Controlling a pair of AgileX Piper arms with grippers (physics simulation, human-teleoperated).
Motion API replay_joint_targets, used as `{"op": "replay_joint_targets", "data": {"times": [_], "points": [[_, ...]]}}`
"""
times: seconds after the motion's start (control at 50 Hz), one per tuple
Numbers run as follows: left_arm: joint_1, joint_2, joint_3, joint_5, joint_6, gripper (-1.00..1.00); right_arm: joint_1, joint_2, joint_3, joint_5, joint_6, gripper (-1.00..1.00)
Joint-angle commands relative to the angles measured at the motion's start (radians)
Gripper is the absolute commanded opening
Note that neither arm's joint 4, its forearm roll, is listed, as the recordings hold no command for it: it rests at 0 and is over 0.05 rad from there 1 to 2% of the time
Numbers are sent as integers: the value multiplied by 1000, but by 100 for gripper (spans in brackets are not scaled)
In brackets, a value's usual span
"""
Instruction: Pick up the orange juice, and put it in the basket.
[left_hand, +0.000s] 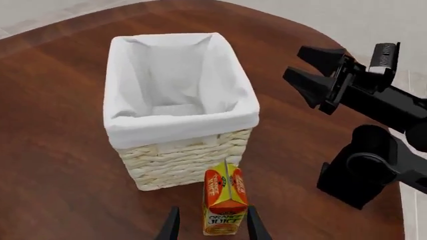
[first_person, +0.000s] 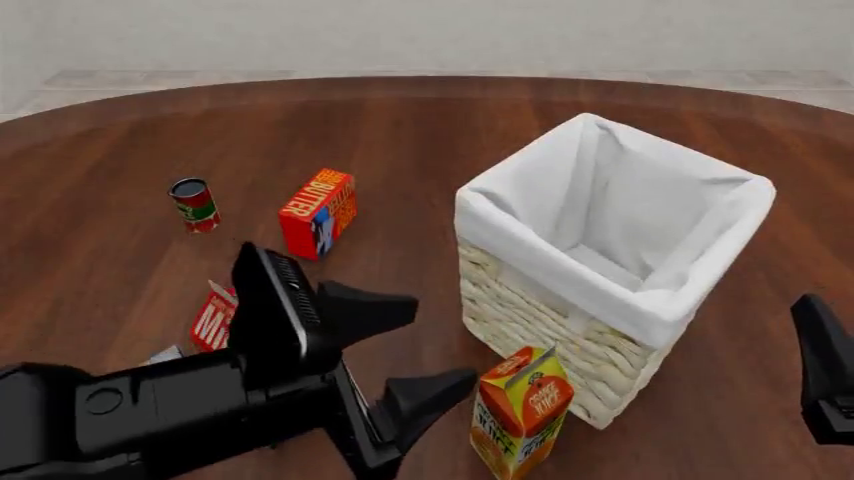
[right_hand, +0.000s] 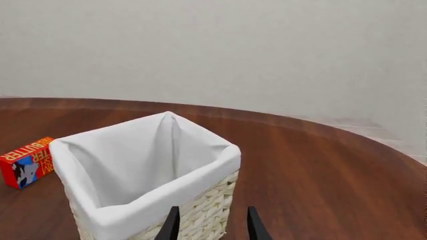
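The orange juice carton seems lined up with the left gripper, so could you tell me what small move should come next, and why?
Probably ease the left gripper forward around the orange juice carton, then close. Its fingers are spread, and the carton stands upright on the table, beside the basket, not yet gripped.

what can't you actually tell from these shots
- Milk carton: front view, mostly hidden behind the left arm.
- Small can: front view, label too small to read.
- Right tool: right wrist view, cut off by the edge.
- Orange juice: front view, base cut off by the edge.

Orange juice (left_hand: 225, 200) stands upright beside basket (left_hand: 190, 155).
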Motion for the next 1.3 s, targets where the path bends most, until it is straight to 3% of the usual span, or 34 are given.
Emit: {"op": "replay_joint_targets", "data": {"times": [0.02, 0.46, 1.3], "points": [[-39, 129, -1, -86, 42, 100, 0, 0, 3, -3, -1, 100], [-45, 314, -14, -182, 54, 100, -2, 0, -12, 9, 10, 100], [-90, 458, -71, -197, 29, 100, 1, 0, 6, -2, 19, 100]]}}
